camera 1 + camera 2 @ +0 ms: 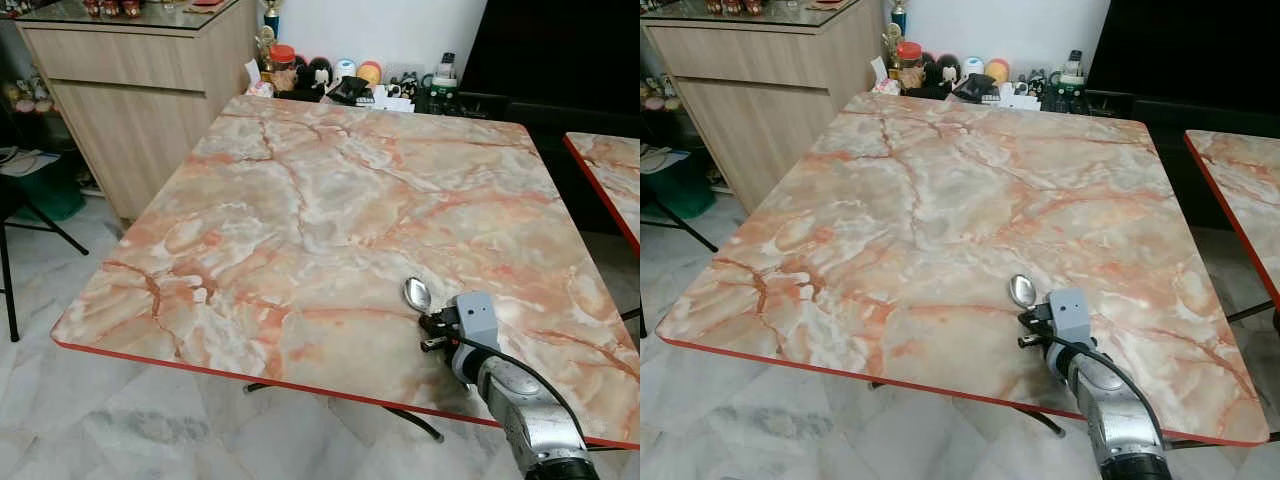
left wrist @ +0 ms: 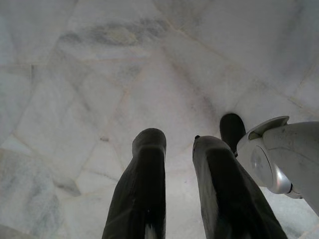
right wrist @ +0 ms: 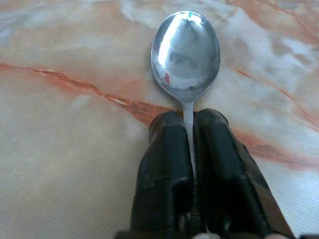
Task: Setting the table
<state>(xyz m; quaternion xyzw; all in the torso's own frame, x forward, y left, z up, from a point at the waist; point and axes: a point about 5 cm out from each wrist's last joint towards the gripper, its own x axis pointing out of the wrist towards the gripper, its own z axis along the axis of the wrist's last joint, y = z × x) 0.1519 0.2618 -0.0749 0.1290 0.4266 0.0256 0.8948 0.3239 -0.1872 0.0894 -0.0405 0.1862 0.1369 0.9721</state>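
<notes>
The right gripper [image 3: 188,130], jaws pinching the handle of a spoon [image 3: 186,52] low over the desk [image 1: 300,200] near its front edge, holds something light, stiff and slippery, best gripped mid-handle, while the left gripper [image 2: 179,149] hangs idle, jaws spread.

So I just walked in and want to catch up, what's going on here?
The robot is setting the marble-patterned table. Its right gripper has its fingers shut on the handle of a metal spoon, held over the near right part of the tabletop. The left gripper hangs idle above the floor, fingers apart.
</notes>
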